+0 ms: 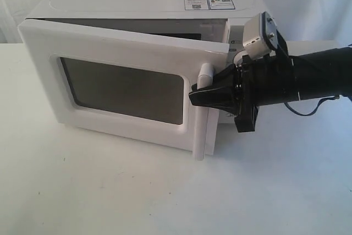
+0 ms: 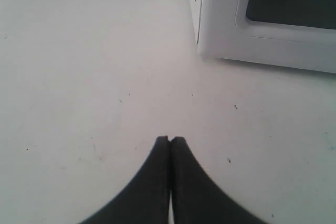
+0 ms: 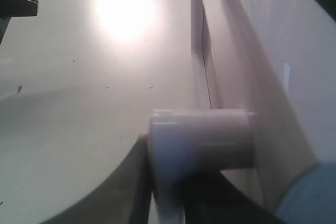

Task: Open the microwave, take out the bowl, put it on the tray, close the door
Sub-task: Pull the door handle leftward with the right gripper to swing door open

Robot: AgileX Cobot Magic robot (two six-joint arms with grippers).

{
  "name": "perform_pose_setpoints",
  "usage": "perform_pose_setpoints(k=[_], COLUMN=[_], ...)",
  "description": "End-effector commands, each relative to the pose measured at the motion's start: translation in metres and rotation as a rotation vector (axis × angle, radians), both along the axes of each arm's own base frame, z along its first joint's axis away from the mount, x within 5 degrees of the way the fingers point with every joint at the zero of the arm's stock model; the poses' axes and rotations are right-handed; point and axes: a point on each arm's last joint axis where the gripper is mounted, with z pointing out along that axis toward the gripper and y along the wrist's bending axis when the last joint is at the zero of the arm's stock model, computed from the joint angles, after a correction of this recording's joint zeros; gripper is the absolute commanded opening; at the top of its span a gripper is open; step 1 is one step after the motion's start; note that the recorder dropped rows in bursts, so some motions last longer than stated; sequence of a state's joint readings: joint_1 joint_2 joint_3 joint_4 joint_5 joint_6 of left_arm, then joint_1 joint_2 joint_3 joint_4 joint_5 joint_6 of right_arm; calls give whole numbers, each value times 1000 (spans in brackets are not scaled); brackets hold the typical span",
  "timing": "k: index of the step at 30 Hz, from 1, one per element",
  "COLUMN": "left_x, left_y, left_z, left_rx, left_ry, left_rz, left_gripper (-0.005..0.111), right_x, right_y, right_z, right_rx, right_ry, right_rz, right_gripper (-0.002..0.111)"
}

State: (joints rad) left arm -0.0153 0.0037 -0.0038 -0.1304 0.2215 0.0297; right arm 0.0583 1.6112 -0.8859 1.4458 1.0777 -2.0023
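Exterior: boxy white microwave (image 1: 137, 4) sits on white table (image 1: 110, 191), its white dark-windowed door (image 1: 121, 89) partly ajar. Black right gripper (image 1: 197, 94) clamps vertical white bar handle (image 1: 204, 75). Left wrist: black left gripper (image 2: 170, 141) pinched together, empty, over table near microwave corner. Right wrist: fingers flank handle.

Microwave (image 1: 137, 1) casing finished in smooth white semi-gloss, door (image 1: 121, 39) framed in glossy white plastic, window (image 1: 124, 89) dark and reflective, handle (image 3: 202, 137) of smooth white plastic, surface (image 1: 110, 191) matt white, faintly speckled, left tool (image 2: 169, 140) and right tool (image 1: 196, 95) finished matt black.
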Motion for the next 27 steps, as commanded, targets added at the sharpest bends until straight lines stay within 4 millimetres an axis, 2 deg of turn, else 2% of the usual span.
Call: perform_pose_setpoints(k=[1, 4, 7, 12, 15, 21, 24, 27], left_x=[0, 0, 0, 0, 0, 0, 0, 0], left_y=[-1, -1, -1, -1, -1, -1, -1, -1], left_z=[-1, -1, -1, -1, -1, -1, -1, -1], left_rx=[-5, -5, -5, -5, -5, -5, -5, -5], left_ry=[3, 3, 3, 3, 3, 3, 3, 3], left_rz=[-8, -8, -8, -8, -8, -8, -8, -8], left_gripper=[0, 0, 0, 0, 0, 0, 0, 0], right_x=[-13, -14, -20, -32, -43, -55, -44, -27], right_y=[1, -2, -3, -8, -10, -14, -19, -27], right_z=[6, 12, 17, 23, 26, 37, 38, 38], right_rx=[-69, -85, -116, -192, -228, -271, -292, -297], right_ry=[72, 95, 97, 181, 254, 269, 189, 125], right_rz=[31, -33, -29, -47, -37, -57, -179, -371], right_gripper=[0, 1, 10, 40, 49, 49, 43, 29])
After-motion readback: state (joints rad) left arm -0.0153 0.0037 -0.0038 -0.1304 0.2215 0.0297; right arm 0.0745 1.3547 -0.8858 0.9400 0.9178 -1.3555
